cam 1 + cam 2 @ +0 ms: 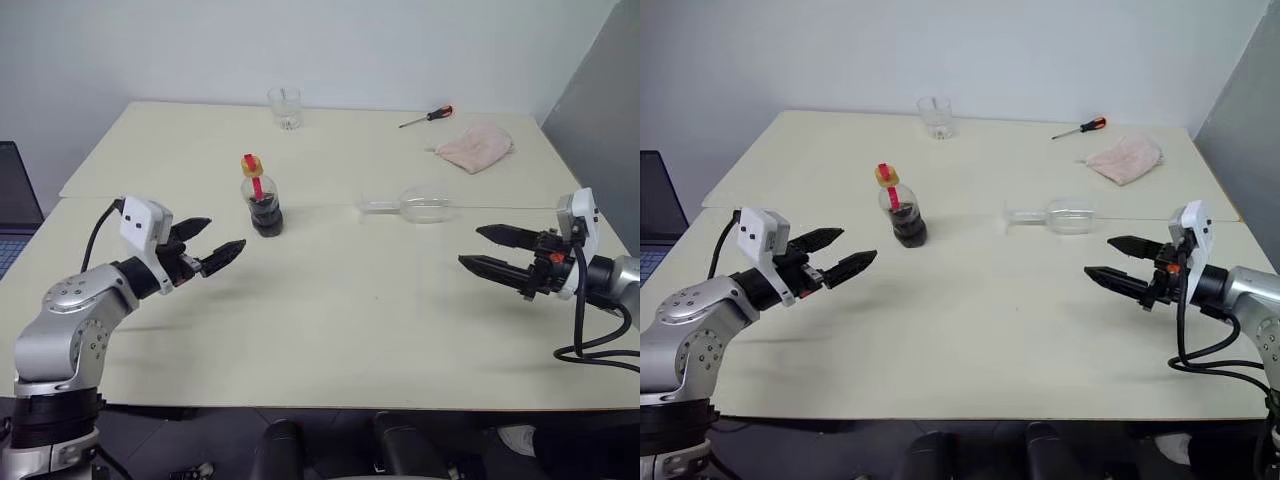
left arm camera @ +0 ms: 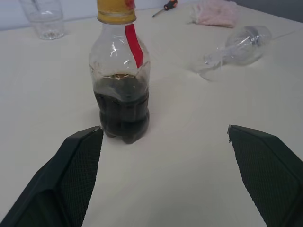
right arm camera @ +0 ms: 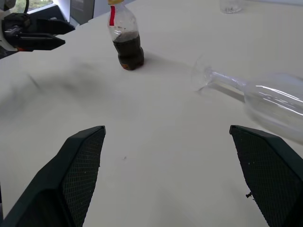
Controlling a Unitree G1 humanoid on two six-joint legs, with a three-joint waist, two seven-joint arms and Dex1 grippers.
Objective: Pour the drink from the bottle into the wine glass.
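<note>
Ahead of my left claw (image 1: pixel 215 246), spread wide, the small clear plastic bottle (image 1: pixel 262 198) with yellow cap stands upright, dark cola (image 2: pixel 122 109) filling its lower half. Beyond my right claw (image 1: pixel 492 250), equally wide, the clear stemmed wine glass (image 1: pixel 415 206) lies on its side on the cream table (image 1: pixel 350 320), which meets a white wall (image 1: pixel 330 45).

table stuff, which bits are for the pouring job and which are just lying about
For the job:
- bottle, upright, capped, drink in its lower part
- wine glass, lying on its side
- left gripper and right gripper, both open, holding nothing

Just lying about:
- tumbler
- screwdriver
- pink cloth
</note>
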